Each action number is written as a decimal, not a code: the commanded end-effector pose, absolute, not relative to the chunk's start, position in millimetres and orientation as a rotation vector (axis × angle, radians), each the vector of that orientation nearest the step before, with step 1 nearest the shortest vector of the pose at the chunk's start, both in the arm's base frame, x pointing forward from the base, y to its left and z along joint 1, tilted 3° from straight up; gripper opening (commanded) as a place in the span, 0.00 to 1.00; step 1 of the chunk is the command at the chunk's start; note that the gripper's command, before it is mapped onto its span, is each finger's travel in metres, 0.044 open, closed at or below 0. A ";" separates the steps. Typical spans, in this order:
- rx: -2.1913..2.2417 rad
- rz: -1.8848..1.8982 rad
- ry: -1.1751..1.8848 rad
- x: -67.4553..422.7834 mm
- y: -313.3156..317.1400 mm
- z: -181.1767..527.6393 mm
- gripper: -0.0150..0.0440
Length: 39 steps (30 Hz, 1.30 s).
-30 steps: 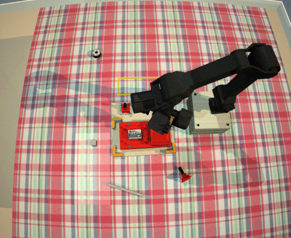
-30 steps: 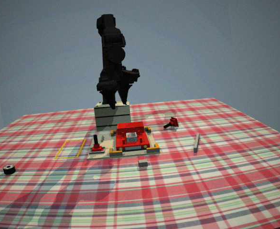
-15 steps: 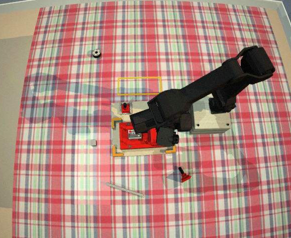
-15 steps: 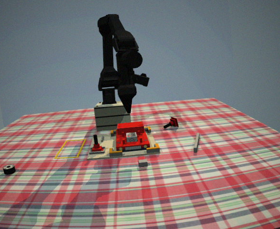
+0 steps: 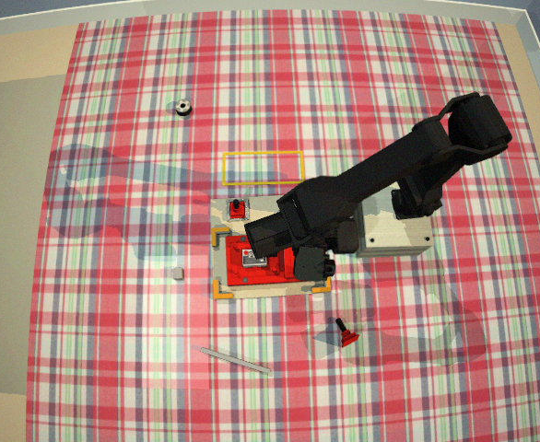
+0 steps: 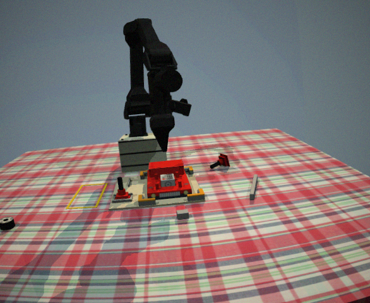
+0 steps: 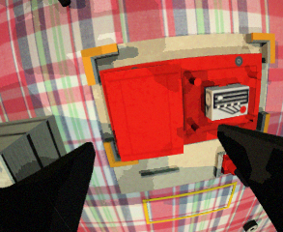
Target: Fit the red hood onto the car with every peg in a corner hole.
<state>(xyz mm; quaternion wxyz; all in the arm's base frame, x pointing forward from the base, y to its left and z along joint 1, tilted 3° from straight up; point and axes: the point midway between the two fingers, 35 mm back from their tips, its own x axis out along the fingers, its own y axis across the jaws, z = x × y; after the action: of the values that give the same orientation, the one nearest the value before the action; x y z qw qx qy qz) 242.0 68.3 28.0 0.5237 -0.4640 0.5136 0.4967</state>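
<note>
The red chassis [image 5: 241, 277] [image 6: 155, 189] [image 7: 213, 68] sits in the jig [image 5: 273, 290] [image 6: 133, 189] [image 7: 148, 183], between orange-and-grey corners. The grey engine block [image 5: 253, 260] [image 6: 167, 180] [image 7: 226, 103] stands on its deck. Short red pegs [image 7: 195, 81] stick up around it. A raised red cabin [image 6: 165, 167] [image 7: 143, 113] covers the other end. I cannot make out a loose hood with corner holes in any view. My gripper [image 6: 165, 149] [image 7: 156, 139] is open and empty above the chassis, fingers pointing down. The arm hides part of the chassis in the top view.
A red piece with a black stem [image 5: 237, 209] [image 6: 122, 196] stands on the jig board; a similar piece [image 5: 348, 336] [image 6: 223, 160] lies tipped. Also there: a grey bar [image 5: 235, 361] [image 6: 254, 186], grey block [image 5: 178, 273] [image 6: 182, 214], black wheel [image 5: 182, 107] [image 6: 6, 223], yellow outline [image 5: 263, 182] and arm base [image 5: 393, 246] [image 6: 136, 151].
</note>
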 end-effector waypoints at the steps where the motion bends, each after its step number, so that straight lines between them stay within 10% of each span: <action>1: -1.114 1.191 1.235 240.8 67.6 24.7 1.00; 39: -1.114 1.192 1.235 240.6 68.8 1.9 1.00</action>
<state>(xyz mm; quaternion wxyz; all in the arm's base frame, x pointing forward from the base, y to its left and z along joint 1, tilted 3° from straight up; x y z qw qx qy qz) 242.1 69.6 4.7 0.5227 -0.4654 0.5122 0.4978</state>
